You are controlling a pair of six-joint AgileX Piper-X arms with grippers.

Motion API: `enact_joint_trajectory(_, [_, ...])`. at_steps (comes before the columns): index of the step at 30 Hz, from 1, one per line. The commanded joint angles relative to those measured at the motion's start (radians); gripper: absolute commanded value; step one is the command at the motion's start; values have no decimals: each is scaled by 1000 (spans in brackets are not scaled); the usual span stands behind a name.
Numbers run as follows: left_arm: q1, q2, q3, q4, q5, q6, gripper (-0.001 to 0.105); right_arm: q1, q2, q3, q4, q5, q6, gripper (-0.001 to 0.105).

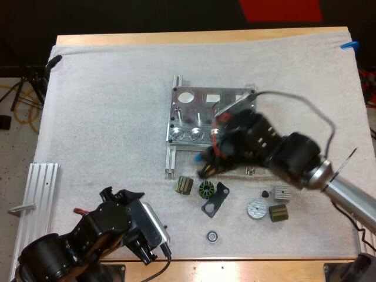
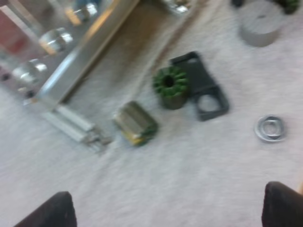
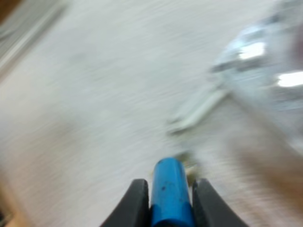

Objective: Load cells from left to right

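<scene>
Metal fixture (image 1: 200, 111), one; blue cylinder (image 3: 166, 194), one.

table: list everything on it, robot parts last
mat: one, white, under everything
metal fixture: one, silver, mid-mat
blue cylinder: one, bright blue, in right hand
olive blocks: two, olive, before fixture; other by disc
rotor: one, dark green, beside left olive block
bracket: one, black, beside rotor
ring: one, silver, near mat's front edge
disc: one, grey, right of bracket
finned block: one, silver, beyond second olive block
rail: one, silver, beside mat's left edge
left hand: one, black, open, above mat's front
right hand: one, black, shut on cylinder, before fixture
</scene>
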Motion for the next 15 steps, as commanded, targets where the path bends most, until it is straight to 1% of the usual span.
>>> enact_joint_trajectory(1, [-4,-5,-4,6,-57,-23,78,-39,1,-14,10,39,-20,0])
enact_joint_trajectory(3, [-1,-5,-4,3,-69,-34,78,-86,9,-16,12,51,-28,0])
enact_joint_trajectory(5, [0,-5,-4,-11,-76,-63,78,-142,37,-22,18,77,-39,0])
enact_joint_trajectory(9, [0,-5,-4,-74,-76,-75,78,-192,83,-29,15,93,-57,0])
enact_joint_trajectory(12, [0,-5,-4,-147,-76,-78,78,-228,150,-42,22,147,-87,0])
enact_joint_trajectory(14, [0,-5,-4,-178,-76,-78,78,-238,191,-45,21,226,-123,0])
enact_joint_trajectory(15, [0,-5,-4,-183,-76,-78,78,-239,196,-45,21,239,-131,0])
